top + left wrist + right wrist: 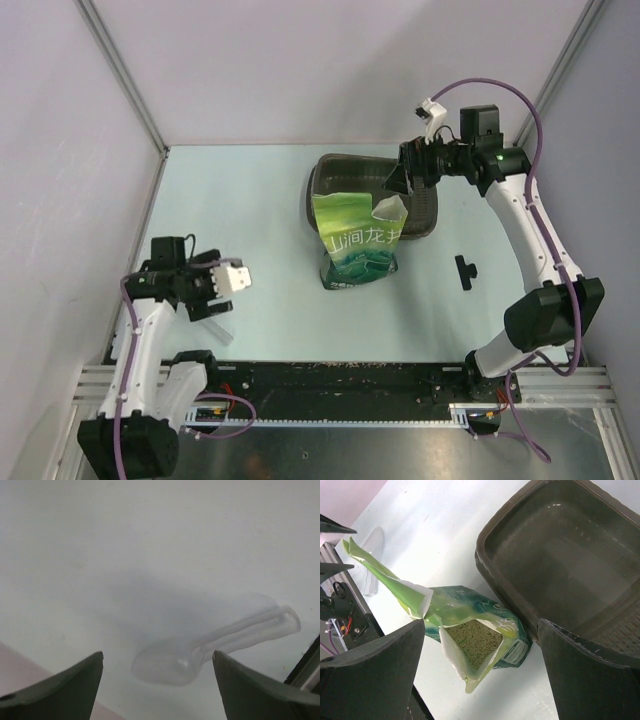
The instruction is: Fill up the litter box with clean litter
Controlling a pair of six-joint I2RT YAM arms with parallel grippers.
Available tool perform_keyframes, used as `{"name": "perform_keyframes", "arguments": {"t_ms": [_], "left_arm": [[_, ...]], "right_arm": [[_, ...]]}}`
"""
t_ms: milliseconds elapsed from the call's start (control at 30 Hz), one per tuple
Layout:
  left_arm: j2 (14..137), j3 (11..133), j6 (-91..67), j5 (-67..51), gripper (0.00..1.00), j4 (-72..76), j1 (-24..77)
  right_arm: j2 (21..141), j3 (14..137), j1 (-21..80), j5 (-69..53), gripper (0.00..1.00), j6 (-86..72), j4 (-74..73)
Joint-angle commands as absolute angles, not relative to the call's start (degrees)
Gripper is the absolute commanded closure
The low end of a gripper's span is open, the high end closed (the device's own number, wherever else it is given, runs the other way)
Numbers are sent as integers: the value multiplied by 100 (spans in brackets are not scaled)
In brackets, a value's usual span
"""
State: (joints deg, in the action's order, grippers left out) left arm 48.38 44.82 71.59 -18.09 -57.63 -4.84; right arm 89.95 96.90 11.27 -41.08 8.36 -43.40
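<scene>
We see the right gripper [481, 622] spread wide and empty, over the litter box [560, 555] at its 2 o'clock side. The box is dark grey-brown with a textured floor, just beside the green bag [512, 647] at the bag's 12 o'clock. Clean litter [472, 641] shows only in the right wrist view, inside the bag mouth. The left gripper [157, 655] is spread above a blurred clear scoop [215, 640].

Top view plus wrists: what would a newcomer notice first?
The green bag stands torn open mid-table, litter showing inside, against the near rim of the dark litter box, whose floor is bare. Then the clear scoop, lying on the table below the left gripper, jaws open.
</scene>
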Motion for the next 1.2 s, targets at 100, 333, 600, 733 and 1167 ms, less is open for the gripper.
{"name": "perform_keyframes", "arguments": {"t_ms": [100, 333, 600, 733, 1167], "left_arm": [[5396, 3991, 10589, -1890, 17, -6425, -457], [5413, 3761, 10593, -1662, 17, -6285, -431], [6223, 4518, 10272, -615, 1, -6741, -1421], [6389, 4456, 11021, -966, 0, -6636, -1661], [6838, 3375, 11188, -1266, 11, -4448, -1661]], "right_arm": [[8535, 9475, 1134, -4333, 0, 809, -4078], [8315, 9194, 1125, -4333, 0, 800, -4025], [8428, 9202, 1046, -4491, 0, 800, -3938], [8543, 9299, 1063, -4597, 0, 738, -3885], [8438, 9281, 1090, -4491, 0, 809, -4025]]}}
